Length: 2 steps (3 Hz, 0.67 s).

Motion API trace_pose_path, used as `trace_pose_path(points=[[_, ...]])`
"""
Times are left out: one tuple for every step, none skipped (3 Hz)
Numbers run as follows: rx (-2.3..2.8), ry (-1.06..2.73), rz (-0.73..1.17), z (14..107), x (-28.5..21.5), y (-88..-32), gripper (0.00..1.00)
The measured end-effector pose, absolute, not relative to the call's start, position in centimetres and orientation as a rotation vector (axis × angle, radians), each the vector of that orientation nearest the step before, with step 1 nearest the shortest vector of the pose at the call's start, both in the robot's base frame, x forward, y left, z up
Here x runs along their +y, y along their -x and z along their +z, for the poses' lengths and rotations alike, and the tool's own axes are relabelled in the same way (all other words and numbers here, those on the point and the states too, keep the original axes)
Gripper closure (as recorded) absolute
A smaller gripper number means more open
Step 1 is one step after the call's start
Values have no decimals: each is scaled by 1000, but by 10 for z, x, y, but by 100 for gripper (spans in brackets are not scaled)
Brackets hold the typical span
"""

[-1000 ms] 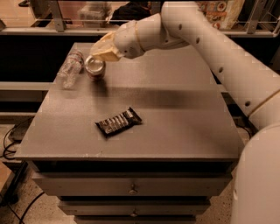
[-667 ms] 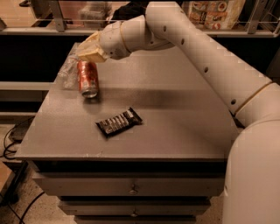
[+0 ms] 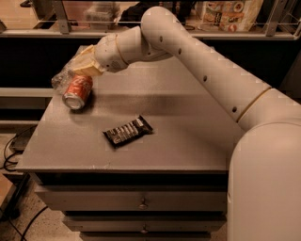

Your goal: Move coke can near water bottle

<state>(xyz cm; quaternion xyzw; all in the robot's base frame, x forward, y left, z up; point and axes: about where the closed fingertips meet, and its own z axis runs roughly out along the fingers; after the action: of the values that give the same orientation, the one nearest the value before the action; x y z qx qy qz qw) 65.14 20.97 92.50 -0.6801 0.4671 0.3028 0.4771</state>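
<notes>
The coke can (image 3: 78,91) is orange-red with white markings. It lies tilted on its side near the left edge of the grey table (image 3: 188,132), with its silver end toward the camera. My gripper (image 3: 83,67) is right over the can's far end and touches or nearly touches it. The water bottle (image 3: 59,78) is clear crinkled plastic. It lies just behind and left of the can, mostly hidden by the gripper and the can. Can and bottle are side by side, touching or almost so.
A dark candy bar wrapper (image 3: 127,131) lies flat in the middle of the table, toward the front. My arm (image 3: 207,70) crosses the table from the right. Drawers (image 3: 141,202) sit below the top. A shelf with packages (image 3: 228,14) runs behind.
The gripper has tipped the can left and down to the bottle. The can went from standing upright on the table to lying low on the table by the left edge.
</notes>
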Motion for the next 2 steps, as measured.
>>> trace_pose_path(points=[[1164,1656,755,918,208,-650,53],[1183,1641,783,913,205,-649,29]])
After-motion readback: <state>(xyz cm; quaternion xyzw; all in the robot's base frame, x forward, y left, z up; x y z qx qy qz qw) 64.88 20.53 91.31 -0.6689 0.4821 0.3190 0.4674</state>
